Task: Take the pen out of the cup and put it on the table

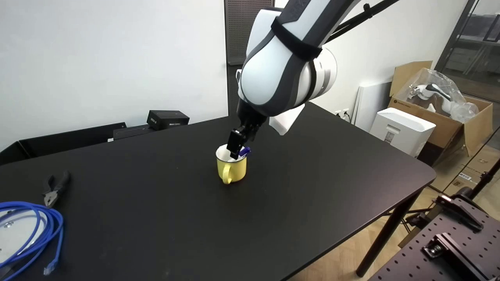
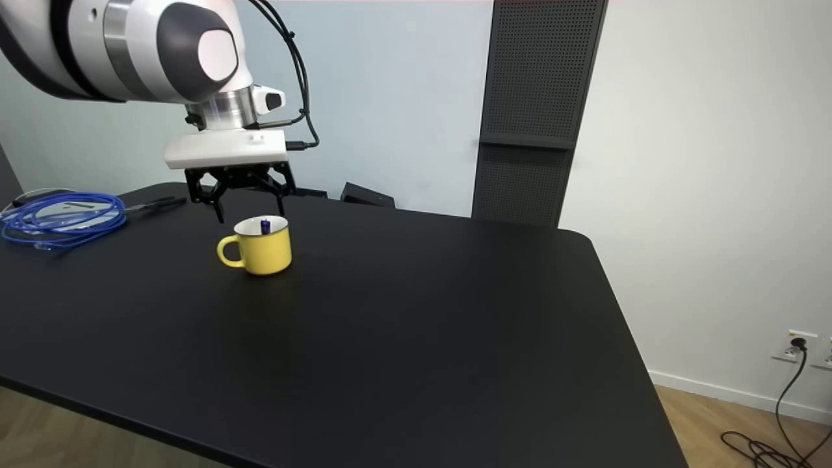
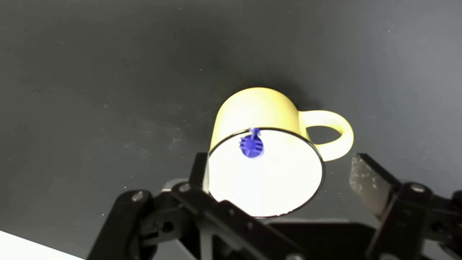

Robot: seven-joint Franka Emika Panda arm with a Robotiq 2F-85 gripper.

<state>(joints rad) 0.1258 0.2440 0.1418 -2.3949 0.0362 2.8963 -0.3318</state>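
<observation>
The yellow cup [image 1: 238, 170] with a white inside stands upright on the black table [image 1: 168, 222]; it also shows in an exterior view [image 2: 270, 252] and the wrist view [image 3: 258, 108]. The pen [image 3: 251, 145] stands in the cup, leaning on its rim. Its blue cap end shows in both exterior views [image 1: 245, 151] [image 2: 265, 227]; its lower part is mostly hidden inside the cup. My gripper [image 2: 250, 214] is open and empty just above the cup. In the wrist view its fingers [image 3: 283, 171] are wide apart, with the pen ahead of them, nearer the left finger.
A blue coiled cable [image 1: 52, 230] and pliers [image 1: 54, 190] lie on the table on the cup's handle side. A black box [image 1: 168, 119] stands by the wall behind the table. The table's rounded corner [image 1: 427, 173] shows at the right.
</observation>
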